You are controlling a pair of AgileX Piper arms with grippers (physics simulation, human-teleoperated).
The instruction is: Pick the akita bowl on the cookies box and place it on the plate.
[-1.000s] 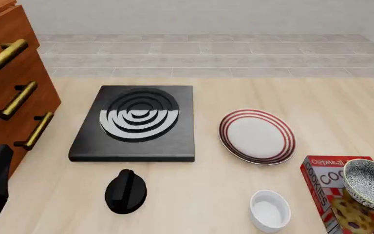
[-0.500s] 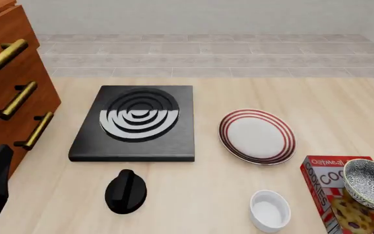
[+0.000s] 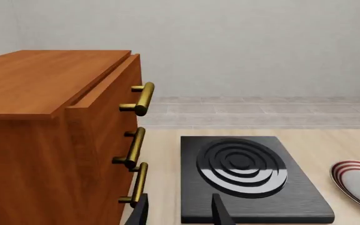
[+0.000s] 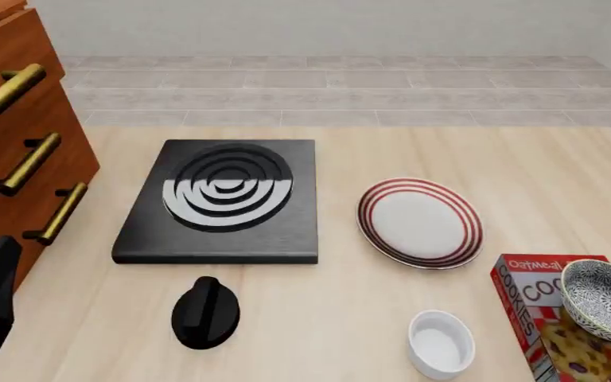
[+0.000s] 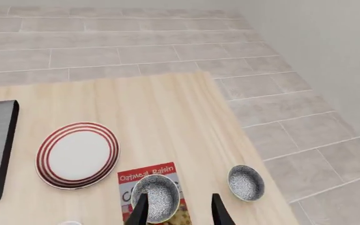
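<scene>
At the far left of the front view stands a wooden drawer chest (image 4: 13, 135) with brass handles, and below it the left gripper (image 3: 178, 213) idles near the desk edge, its fingers parted and empty. Next come the black stove plate (image 4: 220, 200) and a black knob-like piece (image 4: 204, 313) lying on the desk (image 4: 317, 318). Right of centre sits the plate (image 4: 419, 222), bare, with a plain white dish (image 4: 441, 343) nearer the camera. At the far right the akita bowl (image 4: 603, 300) rests upright on the cookies box (image 4: 544, 314), well apart from the plate. The right gripper (image 5: 178, 211) hangs high above it, fingers open and holding nothing. The bowl looks rigid, light, smooth and probably breakable; pinching one wall at the rim, one finger inside and one outside, seems the soundest hold.
</scene>
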